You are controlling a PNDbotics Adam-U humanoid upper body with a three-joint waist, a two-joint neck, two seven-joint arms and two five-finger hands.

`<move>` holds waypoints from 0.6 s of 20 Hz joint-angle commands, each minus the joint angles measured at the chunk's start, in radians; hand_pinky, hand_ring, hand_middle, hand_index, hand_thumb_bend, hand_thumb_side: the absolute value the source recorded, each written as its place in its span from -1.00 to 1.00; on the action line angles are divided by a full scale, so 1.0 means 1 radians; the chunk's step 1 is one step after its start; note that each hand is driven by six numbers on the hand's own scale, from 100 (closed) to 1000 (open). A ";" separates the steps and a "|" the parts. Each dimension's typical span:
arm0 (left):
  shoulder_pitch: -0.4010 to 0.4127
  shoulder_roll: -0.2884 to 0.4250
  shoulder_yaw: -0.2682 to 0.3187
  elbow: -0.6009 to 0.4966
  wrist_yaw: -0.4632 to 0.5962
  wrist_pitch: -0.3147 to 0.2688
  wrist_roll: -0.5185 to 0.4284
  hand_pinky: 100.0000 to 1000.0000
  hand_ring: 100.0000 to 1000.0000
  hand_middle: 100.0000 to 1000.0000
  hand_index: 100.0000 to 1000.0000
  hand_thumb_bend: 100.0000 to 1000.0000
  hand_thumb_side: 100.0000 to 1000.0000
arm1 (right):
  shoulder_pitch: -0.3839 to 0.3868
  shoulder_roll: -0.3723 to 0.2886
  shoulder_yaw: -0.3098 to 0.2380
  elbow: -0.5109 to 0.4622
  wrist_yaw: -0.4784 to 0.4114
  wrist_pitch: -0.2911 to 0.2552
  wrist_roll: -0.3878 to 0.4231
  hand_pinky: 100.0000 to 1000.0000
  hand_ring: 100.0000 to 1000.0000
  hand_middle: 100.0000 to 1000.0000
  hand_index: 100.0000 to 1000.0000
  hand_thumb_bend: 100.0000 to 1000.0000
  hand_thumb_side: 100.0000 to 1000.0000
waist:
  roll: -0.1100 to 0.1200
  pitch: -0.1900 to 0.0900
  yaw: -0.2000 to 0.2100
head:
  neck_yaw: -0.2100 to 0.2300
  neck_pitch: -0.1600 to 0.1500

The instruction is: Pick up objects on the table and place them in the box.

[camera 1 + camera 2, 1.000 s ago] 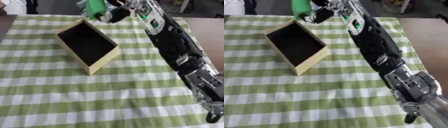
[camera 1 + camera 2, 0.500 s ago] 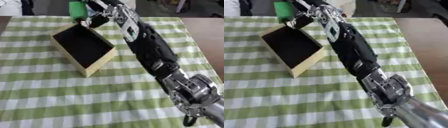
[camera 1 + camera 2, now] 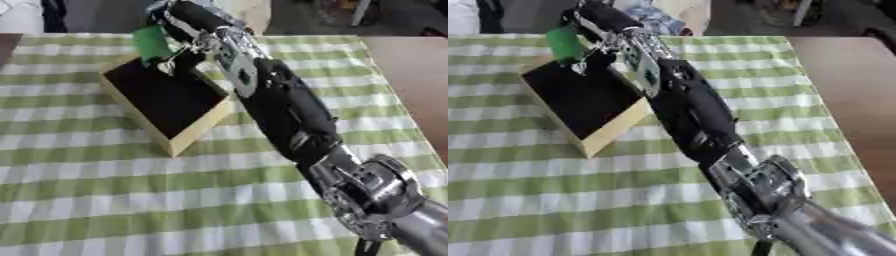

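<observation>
My right arm stretches from the lower right up across the table. Its hand (image 3: 185, 46) hangs over the far corner of the box (image 3: 199, 131), fingers curled round a green object (image 3: 152, 42). The box is tan-walled with a dark inside, lying askew on the green and white checked cloth. The green object sits just above the box's far rim. What lies inside the box is too dark to make out. My left hand shows in neither view.
The checked cloth (image 3: 96, 200) covers the table; a bare brown tabletop strip (image 3: 411, 85) runs along the right. Dark furniture and a pale object stand beyond the far edge.
The right hand with the green object has moved left and toward the box, now over its far corner. The camera has also shifted, so the whole scene sits differently.
</observation>
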 commanded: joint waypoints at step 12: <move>0.001 0.007 0.005 -0.014 0.001 0.007 -0.005 -0.03 0.19 0.07 0.36 -1.00 0.04 | -0.028 -0.003 0.012 -0.008 0.098 -0.046 0.155 -0.51 -0.37 -0.21 0.16 -1.00 -1.00 | 0.005 -0.022 -0.002 | 0.011 -0.009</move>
